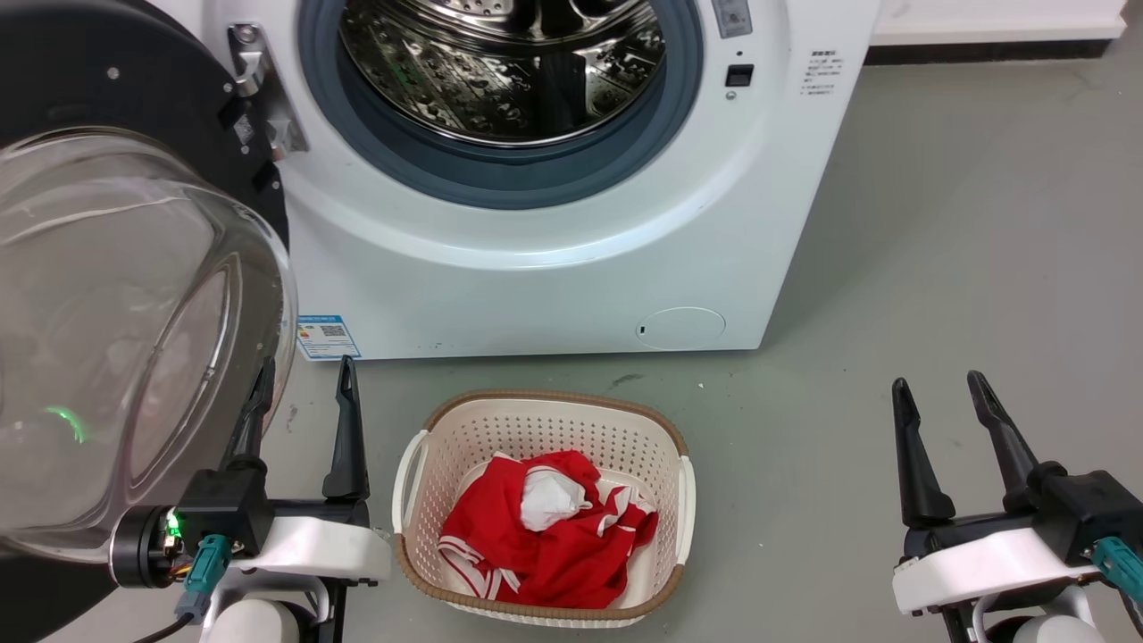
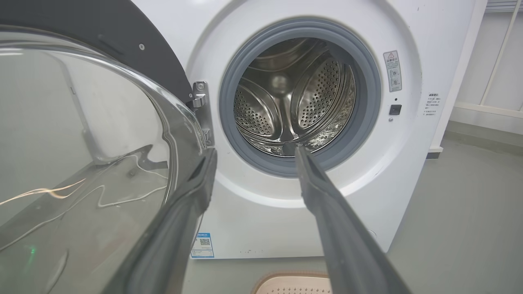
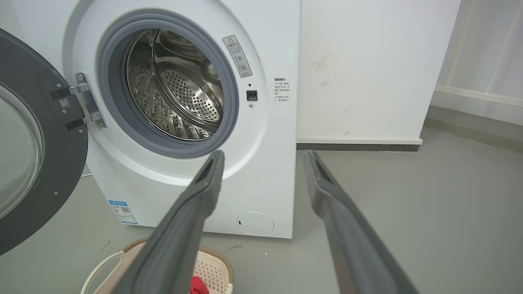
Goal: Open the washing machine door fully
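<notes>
Door hangs swung wide out, off to the left of my left gripper. Its black disc faces away from the opening and its clear glass bowl bulges toward me. That gripper's fingers are spread apart with nothing between them. Its left finger lies right by the bowl's edge, and I cannot tell whether the two touch.

Ahead of the same gripper, a metal hinge joins the door to the white machine. A blue label sits low on the machine's front, just beyond my left fingertips. Ahead and to the right, the steel drum stands uncovered inside its grey gasket. A round flap sits low on the front, further right.

Between my two grippers, a cream basket rests on the grey floor, near the machine's foot. It holds a red cloth with a white piece on top.

My right gripper is well to the right of the basket, above the floor. Its fingers are parted and it carries nothing.
</notes>
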Tool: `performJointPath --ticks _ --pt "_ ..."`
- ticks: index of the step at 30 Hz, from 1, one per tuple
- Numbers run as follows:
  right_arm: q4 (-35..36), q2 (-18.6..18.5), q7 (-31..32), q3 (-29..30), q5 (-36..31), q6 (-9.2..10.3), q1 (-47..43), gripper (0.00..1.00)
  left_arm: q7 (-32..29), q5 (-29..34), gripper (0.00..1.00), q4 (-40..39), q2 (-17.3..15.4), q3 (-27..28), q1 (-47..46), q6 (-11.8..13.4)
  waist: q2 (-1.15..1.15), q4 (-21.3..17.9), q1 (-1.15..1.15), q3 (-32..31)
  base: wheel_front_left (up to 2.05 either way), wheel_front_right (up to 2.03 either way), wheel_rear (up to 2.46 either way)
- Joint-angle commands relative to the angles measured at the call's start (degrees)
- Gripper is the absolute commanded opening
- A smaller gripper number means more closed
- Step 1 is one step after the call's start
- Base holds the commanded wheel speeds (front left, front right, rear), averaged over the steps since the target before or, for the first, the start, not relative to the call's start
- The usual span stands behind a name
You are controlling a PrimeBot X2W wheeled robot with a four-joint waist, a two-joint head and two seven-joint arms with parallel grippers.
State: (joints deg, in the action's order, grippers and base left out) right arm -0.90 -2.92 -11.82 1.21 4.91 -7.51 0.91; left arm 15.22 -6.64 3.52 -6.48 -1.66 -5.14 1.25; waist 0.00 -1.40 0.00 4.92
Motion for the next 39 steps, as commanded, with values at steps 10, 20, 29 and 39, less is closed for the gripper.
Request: performJointPath --ticks 10,20,29,39 --pt "-1.1 0.1 -0.8 -0.9 0.7 0.04 1.5 1.00 -0.2 1.6 1.00 -0.1 0.9 1.4 1.5 0.6 0.00 -1.2 0.00 0.9 0.00 0.00 0.00" --pt "-1.4 0.1 -0.9 -1.1 0.6 0.04 1.7 1.00 -0.2 2.4 1.00 -0.9 1.6 1.8 2.5 0.5 0.00 -0.4 0.00 0.6 0.00 0.00 0.00" --pt "-1.1 0.1 -0.7 -1.1 0.6 0.04 1.3 1.00 -0.2 2.9 1.00 -0.8 2.1 2.1 3.0 0.0 0.00 0.0 0.00 0.5 0.00 0.00 0.00" --pt "-1.2 0.1 -0.7 -1.2 1.3 0.04 0.8 1.00 -0.2 2.2 1.00 -1.3 2.5 2.5 3.2 -1.2 0.00 0.1 0.00 0.1 0.00 0.00 0.00"
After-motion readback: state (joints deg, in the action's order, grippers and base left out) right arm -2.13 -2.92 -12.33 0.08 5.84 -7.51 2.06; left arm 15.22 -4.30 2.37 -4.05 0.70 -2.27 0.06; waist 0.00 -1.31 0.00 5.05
